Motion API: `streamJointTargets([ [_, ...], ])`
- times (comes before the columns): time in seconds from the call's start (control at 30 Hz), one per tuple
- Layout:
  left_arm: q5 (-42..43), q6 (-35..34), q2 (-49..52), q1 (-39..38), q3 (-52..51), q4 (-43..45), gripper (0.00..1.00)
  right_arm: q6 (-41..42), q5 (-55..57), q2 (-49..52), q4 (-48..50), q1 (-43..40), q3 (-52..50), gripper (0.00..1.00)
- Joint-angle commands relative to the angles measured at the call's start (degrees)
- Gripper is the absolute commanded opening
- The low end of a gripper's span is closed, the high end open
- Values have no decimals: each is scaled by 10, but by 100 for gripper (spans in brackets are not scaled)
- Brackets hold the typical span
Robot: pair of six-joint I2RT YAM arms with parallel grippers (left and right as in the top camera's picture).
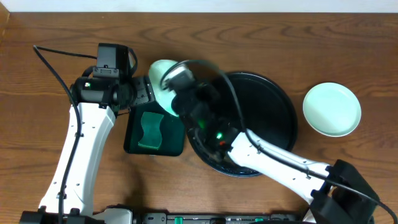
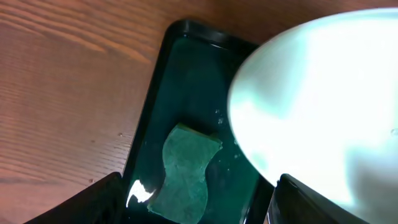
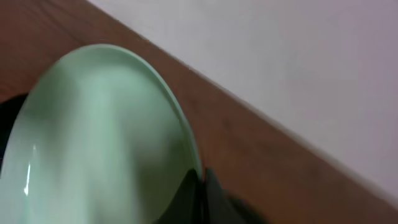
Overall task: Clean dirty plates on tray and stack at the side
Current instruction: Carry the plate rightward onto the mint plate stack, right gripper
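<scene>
Plate (image 1: 160,81) hangs tilted over a corner of the green tray (image 2: 146,124), pinched at its rim by the closed right gripper (image 3: 199,177). So thin a hold could slip. The left gripper (image 1: 144,92), jaws wide above that tray's sponge (image 2: 186,174), might knock it.

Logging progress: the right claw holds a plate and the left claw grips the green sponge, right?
No: the left claw is open; the sponge lies in the green tray, as the left wrist view shows. The right claw does hold a plate.

Two plates (image 1: 331,109) (image 1: 159,73) are visible. There is one black tray (image 1: 283,102). One green tray (image 1: 132,134) and one sponge (image 1: 150,129) appear.
</scene>
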Motion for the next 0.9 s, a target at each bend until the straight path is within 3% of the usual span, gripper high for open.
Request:
streamJointTargets([
  [0.0,-9,-5,1,2,11,-2,79,210,14,-3,-24,-35,8,1],
  [0.13,-9,-5,1,2,11,-2,79,221,-14,-30,-14,-64,8,1],
  [0.3,-9,-5,1,2,11,-2,79,254,-141,-89,-41,-117,8,1],
  [0.53,-9,-5,1,2,11,-2,79,389,-320,-155,-230,-287,8,1],
  [0.87,-9,-5,1,2,11,-2,79,390,-365,-159,-400,-521,8,1],
])
